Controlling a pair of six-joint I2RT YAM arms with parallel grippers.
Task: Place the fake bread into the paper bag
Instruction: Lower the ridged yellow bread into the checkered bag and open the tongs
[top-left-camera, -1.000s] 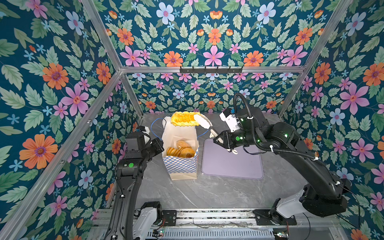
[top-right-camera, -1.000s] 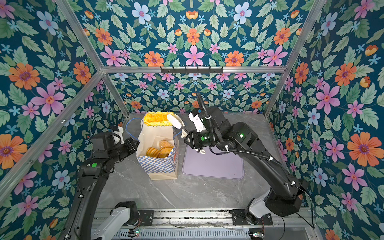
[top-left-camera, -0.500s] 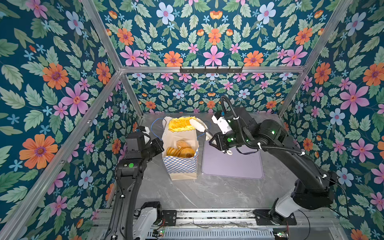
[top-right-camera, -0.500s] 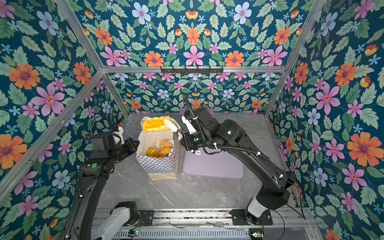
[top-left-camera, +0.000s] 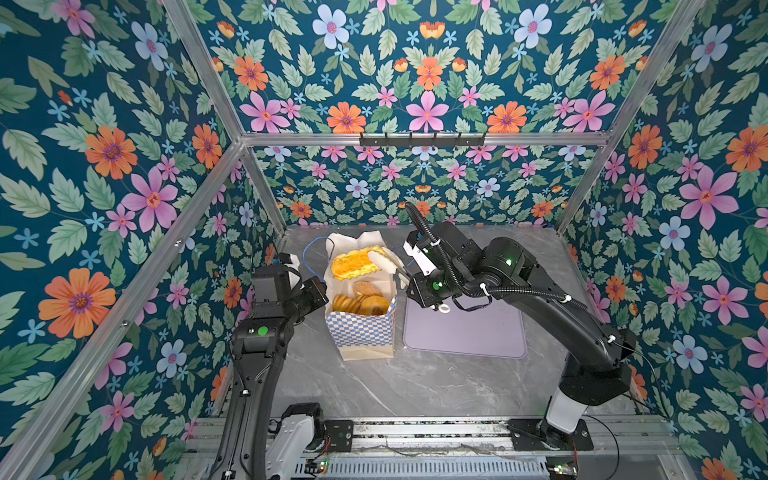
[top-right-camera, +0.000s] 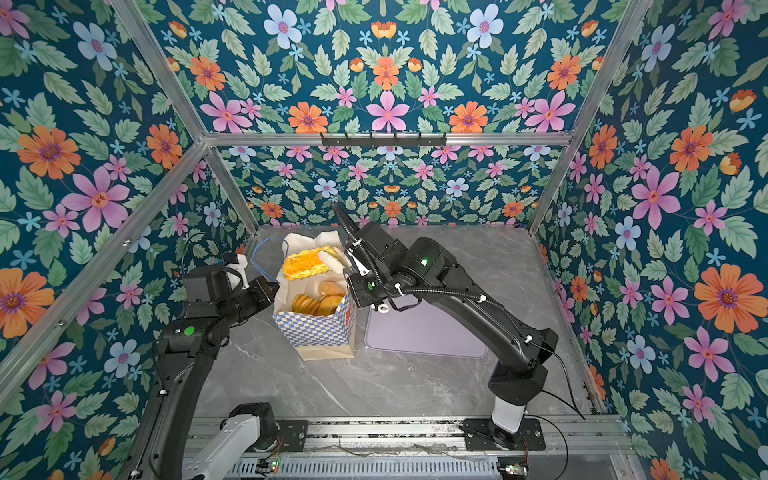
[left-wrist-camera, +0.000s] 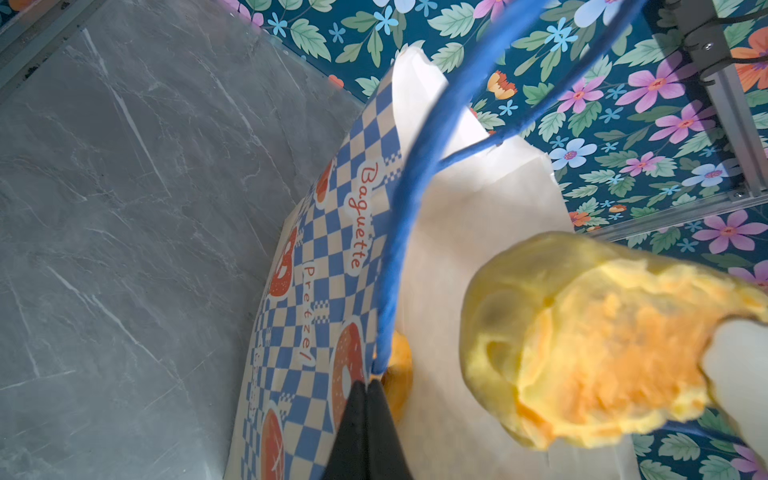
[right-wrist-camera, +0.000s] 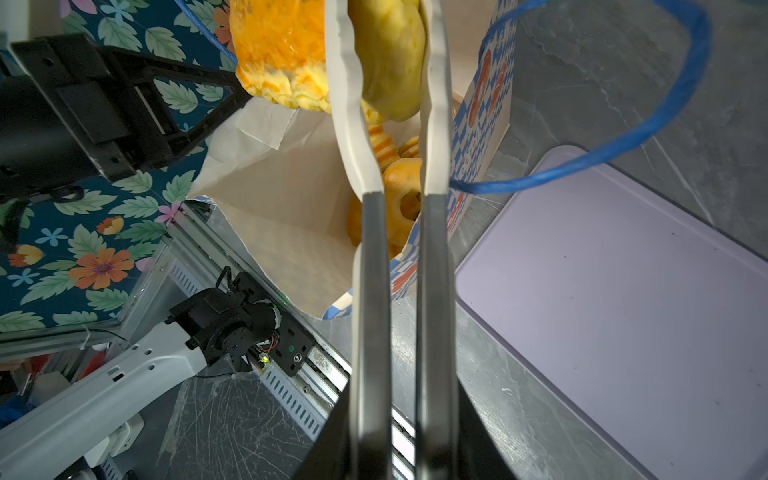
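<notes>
The paper bag (top-left-camera: 361, 332) (top-right-camera: 316, 332) stands upright on the table with its mouth open. My left gripper (top-left-camera: 320, 286) (left-wrist-camera: 368, 384) is shut on the bag's left rim, where a blue cord handle (left-wrist-camera: 399, 232) meets the paper. My right gripper (top-left-camera: 415, 289) (right-wrist-camera: 384, 25) hangs over the bag's mouth. Its white fingertips (right-wrist-camera: 349, 83) are shut on one end of a yellow, orange-centred piece of fake bread (top-left-camera: 357, 264) (top-right-camera: 305, 262) (left-wrist-camera: 602, 353). Several other golden pastries (top-left-camera: 361, 303) (right-wrist-camera: 401, 195) lie inside the bag.
A flat lilac tray (top-left-camera: 469, 332) (right-wrist-camera: 602, 291) lies bare on the grey marbled table (top-left-camera: 415, 386), right of the bag and under the right arm. The bag's other blue handle (right-wrist-camera: 665, 116) loops out toward the tray. Floral walls enclose three sides.
My right gripper has carried the fake bread left and down, from above the bag's far rim into its mouth. The left arm and the bag have not moved.
</notes>
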